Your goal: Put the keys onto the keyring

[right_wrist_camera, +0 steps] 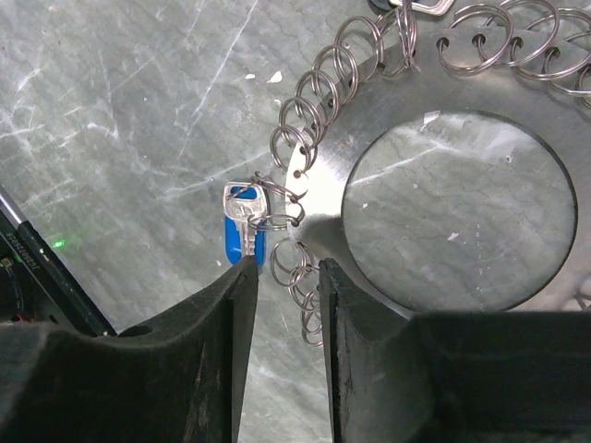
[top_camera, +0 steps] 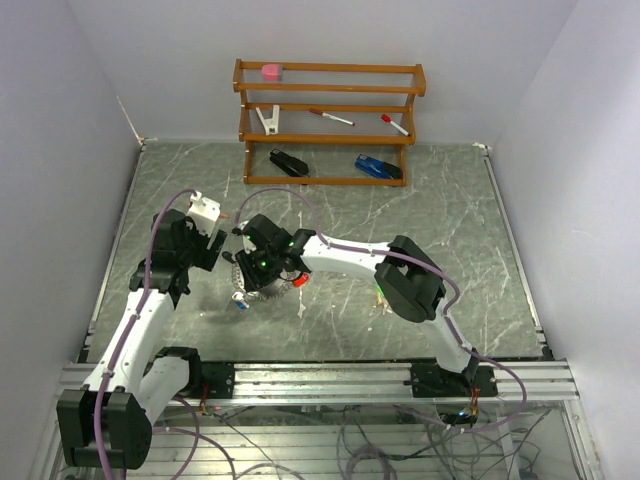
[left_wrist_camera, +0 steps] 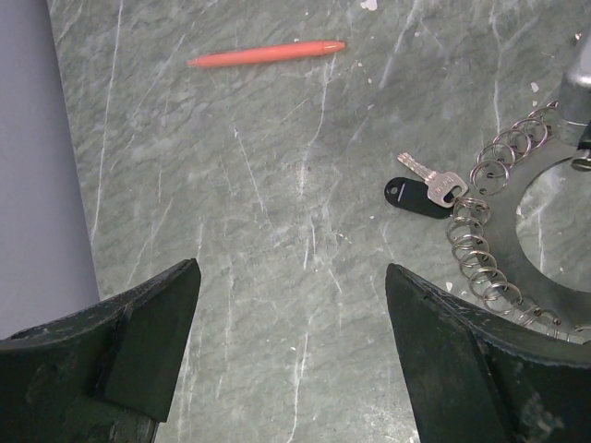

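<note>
Marble table | left claw apart | right claw near-closed at keyring, grip unclear

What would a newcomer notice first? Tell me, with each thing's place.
First the keyring, a flat silver hoop fringed with small wire rings, lying left of centre under the right gripper, a blue-headed key on one of its rings. Then the left gripper, jaws wide apart, with a black-tagged key by the hoop's edge and a red pen farther off.

Left fingers spread wide, right fingers nearly together
</note>
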Motion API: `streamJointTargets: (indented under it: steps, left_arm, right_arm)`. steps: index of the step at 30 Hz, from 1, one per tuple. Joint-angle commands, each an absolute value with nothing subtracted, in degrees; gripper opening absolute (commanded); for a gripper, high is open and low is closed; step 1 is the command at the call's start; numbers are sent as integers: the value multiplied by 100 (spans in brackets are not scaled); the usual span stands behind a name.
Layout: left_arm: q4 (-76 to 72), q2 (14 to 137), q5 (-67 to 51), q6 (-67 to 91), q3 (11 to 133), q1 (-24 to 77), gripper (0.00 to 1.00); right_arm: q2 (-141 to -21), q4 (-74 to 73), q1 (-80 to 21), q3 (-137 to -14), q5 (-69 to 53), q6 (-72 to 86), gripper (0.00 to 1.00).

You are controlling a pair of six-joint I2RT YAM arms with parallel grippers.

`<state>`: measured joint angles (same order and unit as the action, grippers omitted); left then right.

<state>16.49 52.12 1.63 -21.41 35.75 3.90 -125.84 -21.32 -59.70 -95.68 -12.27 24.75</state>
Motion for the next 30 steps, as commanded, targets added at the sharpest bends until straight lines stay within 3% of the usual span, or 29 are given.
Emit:
streamJointTargets:
  steps: [1, 5, 10, 27, 30]
  left_arm:
    - [1609, 5158, 41, -2102, 3656, 369, 92]
    - [1611, 5203, 9, -2052, 3674, 369, 92]
    - [1605, 5220, 41, -2073, 3676, 369, 92]
    - [1578, 5243, 7, -2056, 3652, 369, 92]
    - [1582, 5247, 1, -2048, 3656, 374, 92]
  right_arm:
    - [-12642, -2231, -5995, -9614, -1236, 2440, 34]
    - [-12745, -2248, -6003, -9633, -1398, 2468, 32]
    - [-12780, -2206, -6005, -9565, -1501, 2528, 22]
    - [-12942, -2191, -6031, -9363, -1699, 2575, 22]
    - [-12954, -2160, -6031, -9336, -1669, 2561, 16]
